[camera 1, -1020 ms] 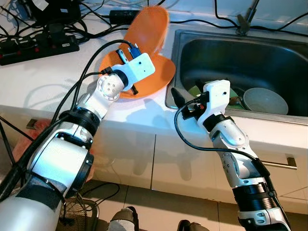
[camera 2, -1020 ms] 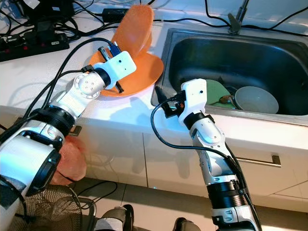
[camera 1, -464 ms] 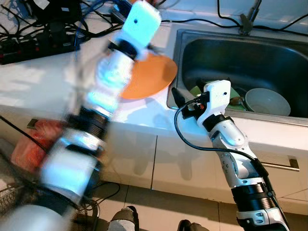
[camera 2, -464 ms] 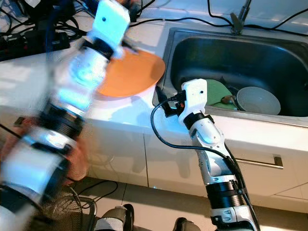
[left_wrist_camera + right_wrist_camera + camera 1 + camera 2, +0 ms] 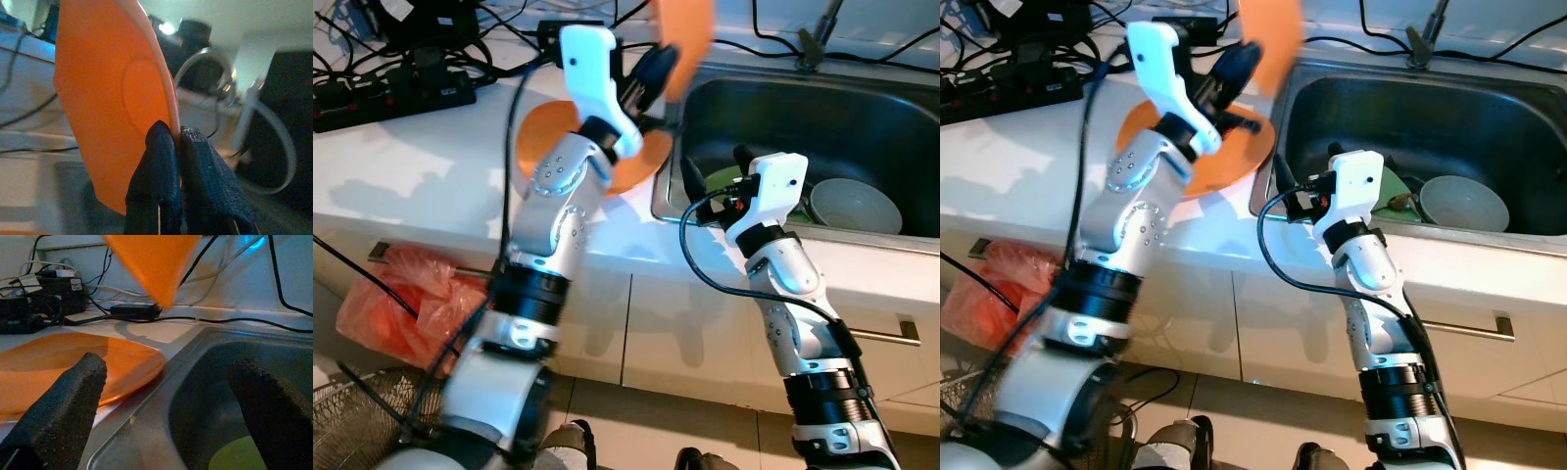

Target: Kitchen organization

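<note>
My left gripper (image 5: 651,73) is shut on the rim of an orange plate (image 5: 685,34), holding it on edge in the air above the sink's (image 5: 773,98) back left corner. In the left wrist view both fingers (image 5: 161,161) pinch that plate (image 5: 107,107). A second orange plate (image 5: 533,132) lies flat on the white counter, just left of the sink. My right gripper (image 5: 690,181) stands open at the sink's left rim, with nothing between its fingers (image 5: 63,401). The flat plate (image 5: 58,367) lies beside it.
A white bowl (image 5: 855,204) and a green item (image 5: 720,181) lie in the sink, under the faucet (image 5: 818,39). A power strip and cables (image 5: 391,93) crowd the counter's back left. An orange plastic bag (image 5: 401,294) hangs from a cabinet handle and a wire basket (image 5: 352,431) sits on the floor.
My left arm has lifted the upper orange plate off the counter and swung it up and to the right, over the sink's corner. The right gripper rose slightly.
</note>
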`<state>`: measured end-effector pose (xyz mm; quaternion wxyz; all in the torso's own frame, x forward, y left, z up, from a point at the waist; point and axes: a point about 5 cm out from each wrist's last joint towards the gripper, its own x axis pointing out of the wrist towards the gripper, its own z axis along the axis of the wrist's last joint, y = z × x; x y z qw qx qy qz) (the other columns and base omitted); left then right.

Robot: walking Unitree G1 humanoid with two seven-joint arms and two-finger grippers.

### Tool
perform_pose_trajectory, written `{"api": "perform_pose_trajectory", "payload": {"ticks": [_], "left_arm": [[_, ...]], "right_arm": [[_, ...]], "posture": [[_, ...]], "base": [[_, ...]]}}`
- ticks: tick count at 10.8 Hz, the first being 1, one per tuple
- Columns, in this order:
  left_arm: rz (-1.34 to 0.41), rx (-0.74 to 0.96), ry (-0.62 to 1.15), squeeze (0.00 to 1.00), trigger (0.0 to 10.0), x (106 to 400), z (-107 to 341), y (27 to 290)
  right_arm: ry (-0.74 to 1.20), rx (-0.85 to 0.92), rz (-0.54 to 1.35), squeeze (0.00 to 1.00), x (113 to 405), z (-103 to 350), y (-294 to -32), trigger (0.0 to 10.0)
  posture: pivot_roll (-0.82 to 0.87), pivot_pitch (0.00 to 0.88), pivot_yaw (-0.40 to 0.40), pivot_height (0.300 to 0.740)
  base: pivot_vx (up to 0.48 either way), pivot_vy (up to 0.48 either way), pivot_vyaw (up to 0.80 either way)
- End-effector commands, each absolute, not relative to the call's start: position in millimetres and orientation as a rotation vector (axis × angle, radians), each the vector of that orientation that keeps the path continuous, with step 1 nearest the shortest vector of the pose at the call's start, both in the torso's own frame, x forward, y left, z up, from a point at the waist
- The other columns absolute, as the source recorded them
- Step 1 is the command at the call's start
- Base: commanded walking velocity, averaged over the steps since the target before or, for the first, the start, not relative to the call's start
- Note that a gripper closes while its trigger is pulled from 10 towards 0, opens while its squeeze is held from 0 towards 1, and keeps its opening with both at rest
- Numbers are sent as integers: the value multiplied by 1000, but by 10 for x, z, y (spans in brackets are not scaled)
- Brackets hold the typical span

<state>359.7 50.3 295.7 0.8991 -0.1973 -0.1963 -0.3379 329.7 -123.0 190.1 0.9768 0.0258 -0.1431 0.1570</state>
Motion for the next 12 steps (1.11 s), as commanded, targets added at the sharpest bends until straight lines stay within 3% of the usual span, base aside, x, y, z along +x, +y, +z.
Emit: {"api": "perform_pose_trajectory", "payload": {"ticks": [1, 3, 6, 12], "left_arm": [[-759, -512, -437, 0, 10000, 3540, 3099, 539], [-820, -756, -402, 0, 10000, 3449, 3204, 562], [-803, -938, -285, 0, 10000, 3454, 2994, 573], [-818, -1038, -169, 0, 10000, 3387, 2835, 458]], "right_arm": [[-312, 51, 301, 0, 3309, 1950, -1240, 10000], [-340, 50, 253, 0, 3315, 1986, -1288, 10000], [-421, 84, 181, 0, 3319, 2100, -1310, 10000], [-493, 103, 173, 0, 3295, 2174, -1253, 10000]], "posture": [[178, 109, 35, 740], [168, 116, 34, 740], [166, 122, 32, 740], [165, 129, 30, 740]], "base": [[0, 0, 0], [0, 0, 0], [0, 0, 0], [0, 0, 0]]}}
